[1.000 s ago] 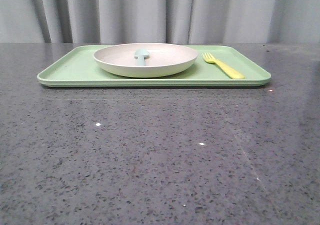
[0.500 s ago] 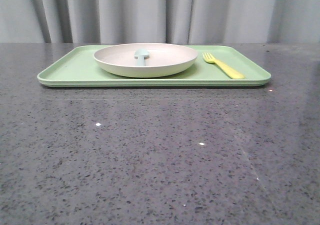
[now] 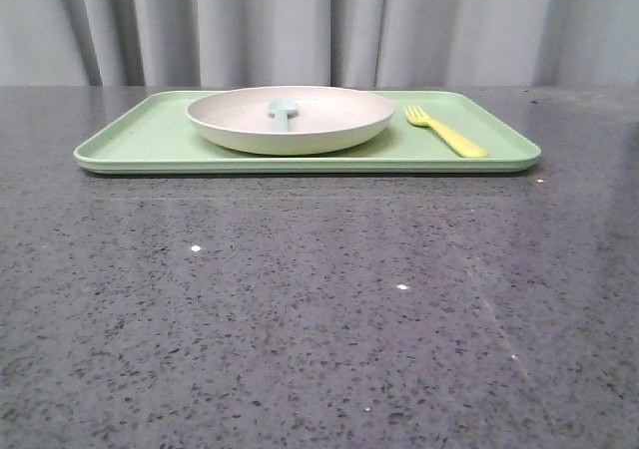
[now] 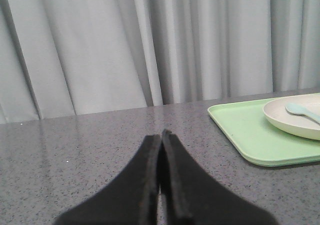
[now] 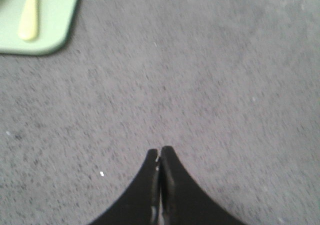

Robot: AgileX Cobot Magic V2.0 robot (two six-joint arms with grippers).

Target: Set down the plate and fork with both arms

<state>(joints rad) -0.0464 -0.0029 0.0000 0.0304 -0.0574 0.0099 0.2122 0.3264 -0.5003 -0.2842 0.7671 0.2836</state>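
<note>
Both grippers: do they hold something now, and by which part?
Nothing is held. The left gripper and right gripper are shut and empty, away from the tray.

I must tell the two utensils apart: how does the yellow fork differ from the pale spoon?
The fork is bright yellow; the spoon is pale blue-green. The fork lies directly on the green tray, right of the plate; the spoon lies inside the plate. Both are small and neither is held.

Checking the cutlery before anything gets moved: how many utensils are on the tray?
2. A yellow fork lies on the green tray right of the plate; a pale blue spoon rests inside the plate. None appears hidden.
</note>
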